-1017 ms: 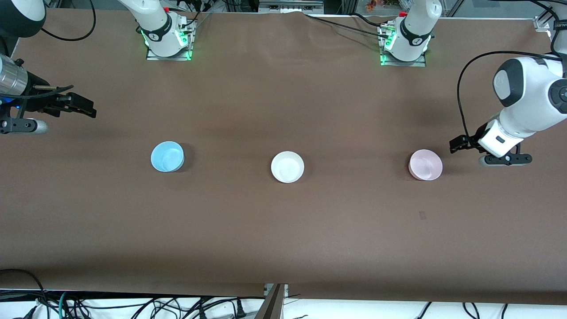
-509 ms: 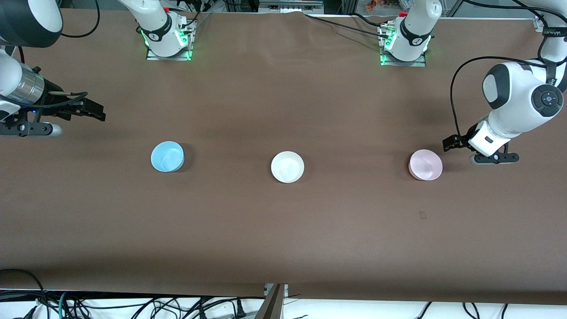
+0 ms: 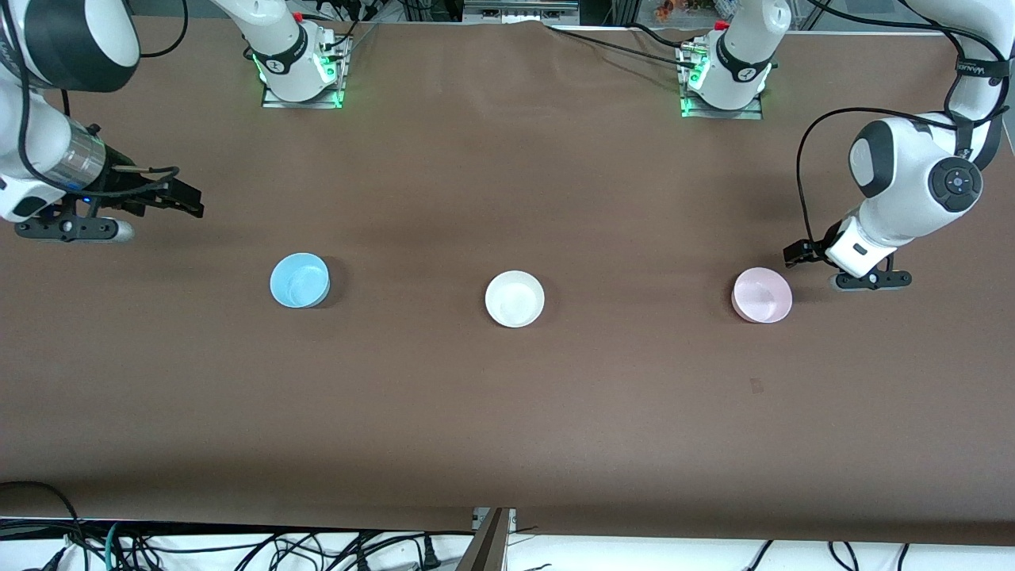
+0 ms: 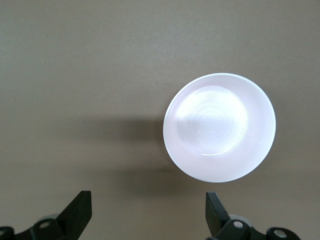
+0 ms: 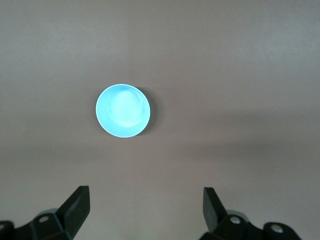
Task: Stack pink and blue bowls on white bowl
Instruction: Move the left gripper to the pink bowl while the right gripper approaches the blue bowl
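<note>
From the front view, you have three bowls in a row, well apart, on the brown table (image 3: 507, 412): blue bowl (image 3: 299, 280) toward the right arm's end, white bowl (image 3: 515, 298) in the middle, pink bowl (image 3: 761, 295) toward the left arm's end. There is free tabletop around each.

In the left wrist view, your left gripper (image 4: 147, 212) hangs spread wide just beside the pink bowl (image 4: 219, 127). It looks light, stiff and slick; pinch the rim.

In the right wrist view, your right gripper (image 5: 145, 207) is spread too, well short of the blue bowl (image 5: 123, 110).
</note>
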{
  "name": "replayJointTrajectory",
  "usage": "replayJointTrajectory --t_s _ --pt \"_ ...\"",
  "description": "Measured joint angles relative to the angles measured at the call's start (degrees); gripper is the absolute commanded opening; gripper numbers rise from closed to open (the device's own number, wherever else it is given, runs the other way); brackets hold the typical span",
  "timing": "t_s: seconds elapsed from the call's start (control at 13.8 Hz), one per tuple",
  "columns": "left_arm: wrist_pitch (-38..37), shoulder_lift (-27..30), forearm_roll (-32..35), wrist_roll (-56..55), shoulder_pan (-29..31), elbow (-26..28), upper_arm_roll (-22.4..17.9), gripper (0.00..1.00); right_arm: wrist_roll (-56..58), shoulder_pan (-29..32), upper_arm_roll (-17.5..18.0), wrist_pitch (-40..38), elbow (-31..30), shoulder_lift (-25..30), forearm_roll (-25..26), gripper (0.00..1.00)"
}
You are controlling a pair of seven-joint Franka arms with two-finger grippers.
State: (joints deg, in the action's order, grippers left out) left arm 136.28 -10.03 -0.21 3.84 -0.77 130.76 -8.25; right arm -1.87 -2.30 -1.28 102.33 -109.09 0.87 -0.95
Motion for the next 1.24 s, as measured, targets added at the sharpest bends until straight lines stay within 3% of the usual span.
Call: replayJointTrajectory --t_s 0.94,1.24 --pt "10.17 -7.73 -0.8 0.0 0.04 2.83 -0.58 1.0 -0.04 -0.14 0.34 16.11 -12.05 -0.48 0.0 1.0" --pt "10.84 -7.83 -3.01 -0.03 0.05 2.66 -0.54 1.0 -0.04 -0.81 0.61 22.43 -13.55 -4.83 0.0 1.0"
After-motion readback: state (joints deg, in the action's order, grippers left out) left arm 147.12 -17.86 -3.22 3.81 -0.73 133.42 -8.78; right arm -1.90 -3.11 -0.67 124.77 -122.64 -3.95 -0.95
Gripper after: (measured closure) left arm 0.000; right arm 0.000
